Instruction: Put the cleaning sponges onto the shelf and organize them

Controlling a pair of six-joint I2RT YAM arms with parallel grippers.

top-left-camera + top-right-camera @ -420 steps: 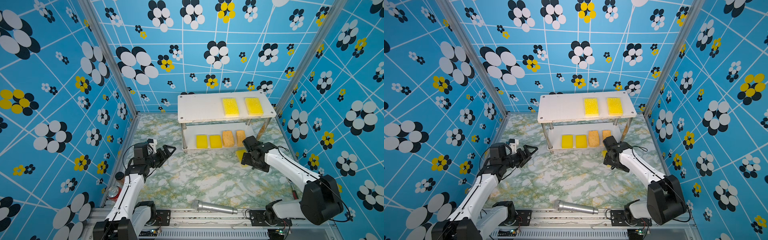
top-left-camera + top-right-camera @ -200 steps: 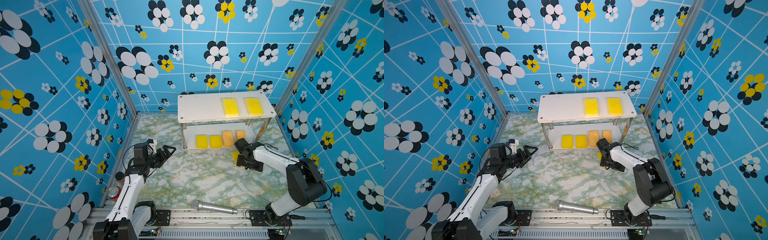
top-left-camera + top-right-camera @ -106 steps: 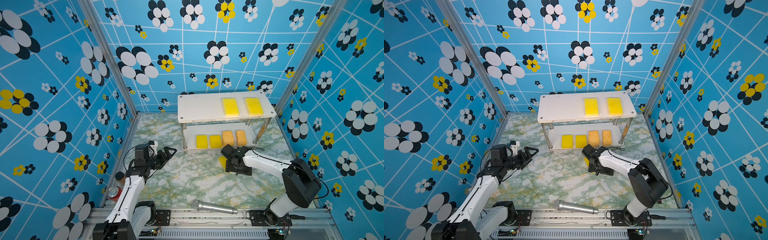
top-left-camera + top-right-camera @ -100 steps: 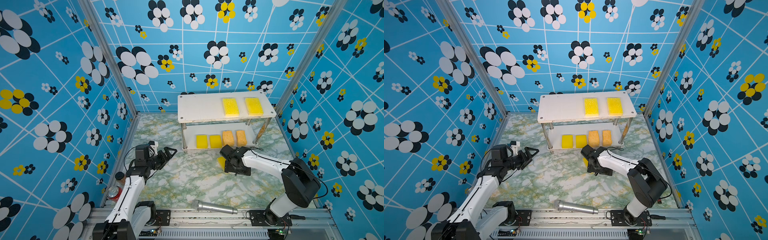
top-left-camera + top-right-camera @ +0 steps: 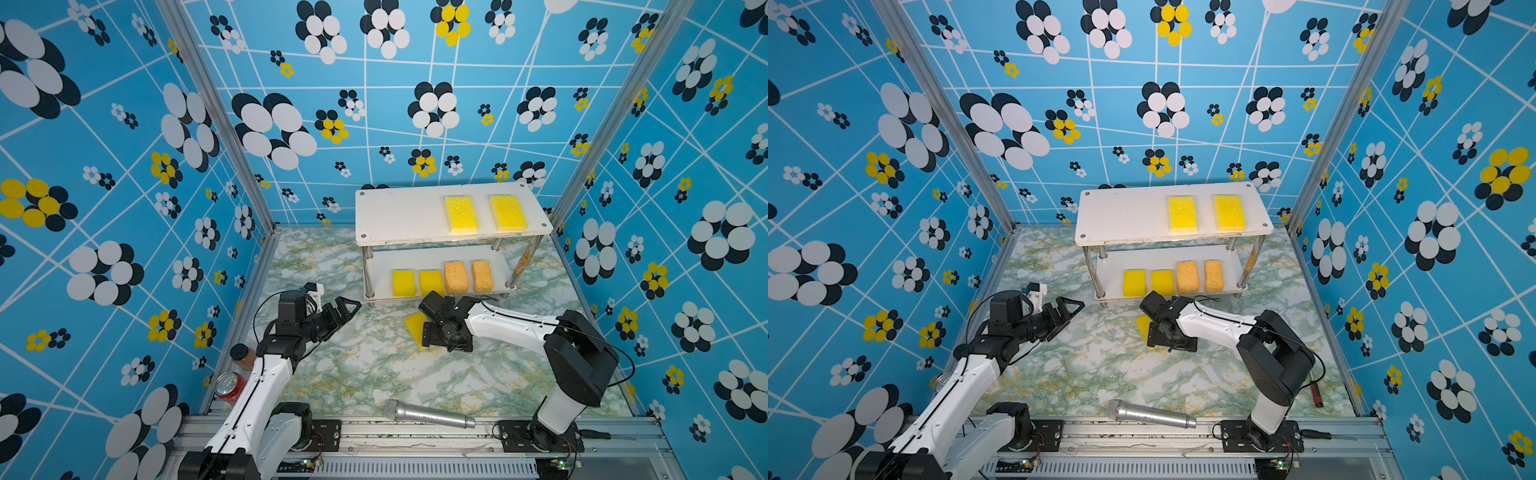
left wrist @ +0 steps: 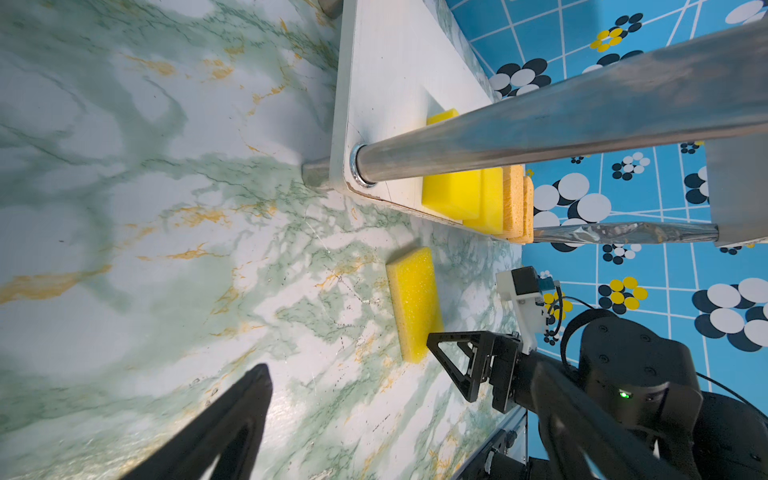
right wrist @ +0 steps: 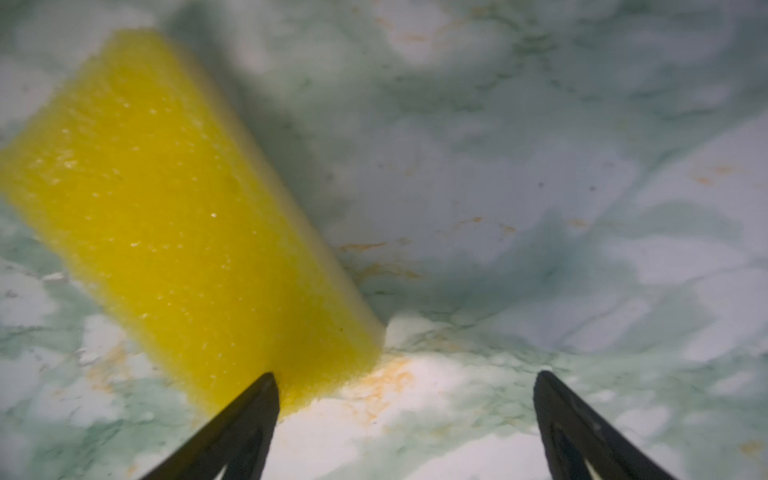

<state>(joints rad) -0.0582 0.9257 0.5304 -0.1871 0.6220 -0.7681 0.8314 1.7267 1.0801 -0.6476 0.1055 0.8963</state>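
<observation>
Right arm has swung in from the right end of the shelf (image 5: 399, 212) toward the middle, and the loose yellow sponge (image 5: 414, 323) has slid along the table (image 5: 374, 374) with it. It now lies flat on the table just in front of the shelf's lower board, a bit skewed. Left arm hasn't really budged.

The right claw (image 5: 444, 343) points down at the table with its jaws spread wide and nothing pinched. In the right wrist view one fingertip (image 7: 266, 386) sits right at the near corner of that sponge, with most of the sponge outside the gap. Honestly can't tell if it's actually touching.

The left claw (image 5: 345, 305) hangs over the table off to the left, well apart from the sponge. It's spread wide too, and empty.

Shelf so far: the top board has two flat yellow sponges (image 5: 460, 214) (image 5: 508, 212) side by side on its right half. The lower board has four in a row near the front edge. That's two small bright yellow sponges (image 5: 403, 283) (image 5: 431, 282) on the left and two orange-tan sponges (image 5: 456, 277) (image 5: 482, 276) right next to them.

There's also a silver microphone (image 5: 428, 415) lying near the table's front edge, well apart from all of it.
</observation>
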